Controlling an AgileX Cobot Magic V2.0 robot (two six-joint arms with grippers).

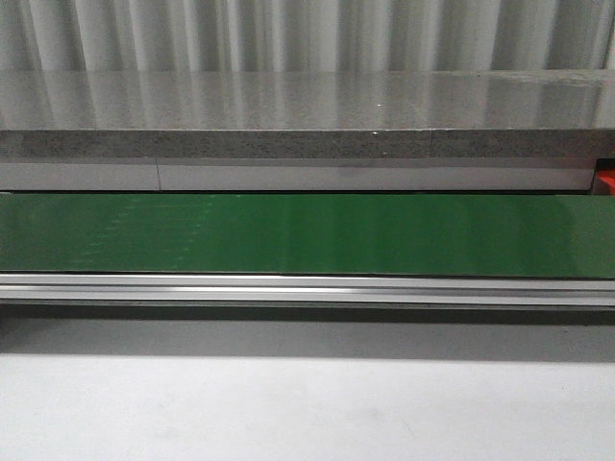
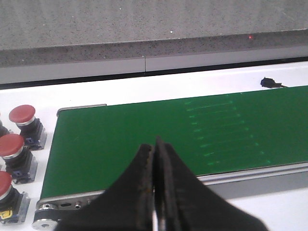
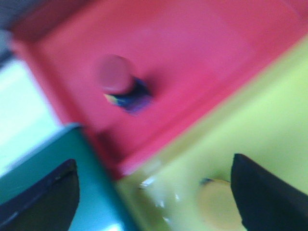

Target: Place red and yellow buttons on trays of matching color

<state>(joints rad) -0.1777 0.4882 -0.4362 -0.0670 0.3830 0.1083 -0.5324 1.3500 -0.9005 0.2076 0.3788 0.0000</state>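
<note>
Over the trays, the right gripper (image 3: 154, 192) gapes (view blurred), while the left gripper (image 2: 155, 192) is pinched together.

A red mushroom-head button (image 3: 118, 79) on a dark base sits inside the red plastic tray (image 3: 202, 57), upper centre of the blurred right wrist view. A yellow button (image 3: 219, 207) lies in the adjoining yellow plastic tray (image 3: 269, 120), lower right. Three more red mushroom-head buttons (image 2: 22, 115) (image 2: 10, 146) (image 2: 4, 185) stand upright at the left edge of the left wrist view.
</note>
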